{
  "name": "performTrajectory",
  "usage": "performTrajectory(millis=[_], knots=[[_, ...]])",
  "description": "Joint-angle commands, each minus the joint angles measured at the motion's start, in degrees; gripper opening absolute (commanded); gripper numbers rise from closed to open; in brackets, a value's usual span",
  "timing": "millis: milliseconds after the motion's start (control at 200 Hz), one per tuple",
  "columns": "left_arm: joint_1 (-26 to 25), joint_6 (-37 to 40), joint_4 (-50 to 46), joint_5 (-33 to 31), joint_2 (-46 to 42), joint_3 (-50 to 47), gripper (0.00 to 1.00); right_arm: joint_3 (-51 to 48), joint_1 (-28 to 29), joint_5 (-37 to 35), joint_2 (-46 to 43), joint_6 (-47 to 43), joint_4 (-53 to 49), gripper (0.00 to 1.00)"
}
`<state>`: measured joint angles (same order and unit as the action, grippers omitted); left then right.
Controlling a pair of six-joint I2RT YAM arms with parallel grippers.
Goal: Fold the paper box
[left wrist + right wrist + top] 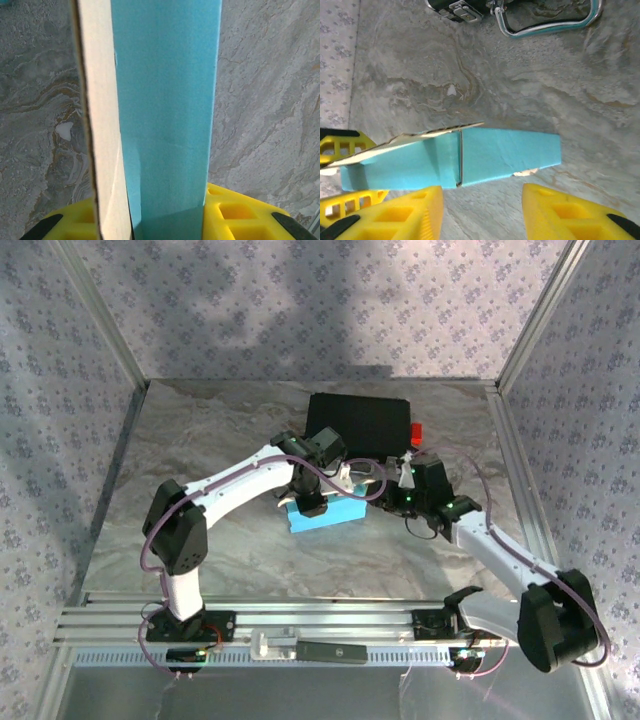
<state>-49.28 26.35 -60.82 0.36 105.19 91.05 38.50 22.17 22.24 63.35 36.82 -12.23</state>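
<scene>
1. Left hand (167, 227), yellow-fingered, is clenched on the paper box (510, 155), a thin cardboard piece that is cyan-blue outside and white inside. In its wrist view a cyan panel and a white-faced edge run straight up between the two pads.
2. Right hand (480, 215) stands released, its two yellow fingers (570, 212) spread with bare counter between them. It sits just beside the box's free end, and whether it touches the card cannot be told.
3. Held up above the grey marbled counter (220, 440), near the middle, the box is partly formed. It shows a long cyan body crossed by a seam, with one white-lined flap (345, 162) lifted at the end the left hand holds.
4. Behind it and apart sits a black hard case (360, 422) with metal latches and a curved metal handle (545, 27).
5. Step in hand, by the look of it: one hand steadies the box's end while the raised flap is not yet closed. The folding seems well along but unfinished.
6. Next move likely calls for the right hand to come in on the raised flap or the free end. It would press the flap down and tuck it without crushing the thin card, with the left hand holding firm.
</scene>
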Motion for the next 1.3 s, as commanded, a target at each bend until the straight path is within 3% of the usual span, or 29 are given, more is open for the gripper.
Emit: performTrajectory(millis=[0, 80, 205, 270, 485, 600, 825, 1294], knots=[[-0.3, 2.3, -1.7, -1.7, 2.2, -4.2, 0.30, 5.8, -2.2, -3.6, -4.8, -9.9, -7.7, 0.48], [-0.3, 3.4, -0.7, -2.4, 1.3, -5.3, 0.29, 5.9, -2.4, -8.0, -6.7, -16.4, -7.0, 0.50], [-0.2, 5.2, 0.5, -3.2, -0.6, -7.2, 0.29, 3.0, -4.7, 0.2, -7.1, -25.3, 0.6, 0.57], [0.2, 6.1, 1.0, -3.3, -1.5, -8.2, 0.28, 1.5, -3.9, -1.2, -7.2, -28.3, 2.9, 0.58], [1.3, 8.2, 0.6, -2.7, -3.9, -10.5, 0.28, 8.8, 0.3, -2.0, -2.3, -38.1, -7.7, 0.54], [2.4, 8.8, 0.9, -1.5, -5.0, -11.6, 0.28, 13.1, 5.7, -7.3, 0.6, -44.5, -14.1, 0.52], [3.5, 9.2, 0.5, 0.2, -5.3, -11.5, 0.28, 20.6, 7.9, -8.5, 6.6, -51.3, -24.9, 0.50], [3.7, 9.4, 0.3, 1.8, -4.2, -11.1, 0.27, 23.6, 5.1, -6.2, 11.1, -61.6, -23.0, 0.47]])
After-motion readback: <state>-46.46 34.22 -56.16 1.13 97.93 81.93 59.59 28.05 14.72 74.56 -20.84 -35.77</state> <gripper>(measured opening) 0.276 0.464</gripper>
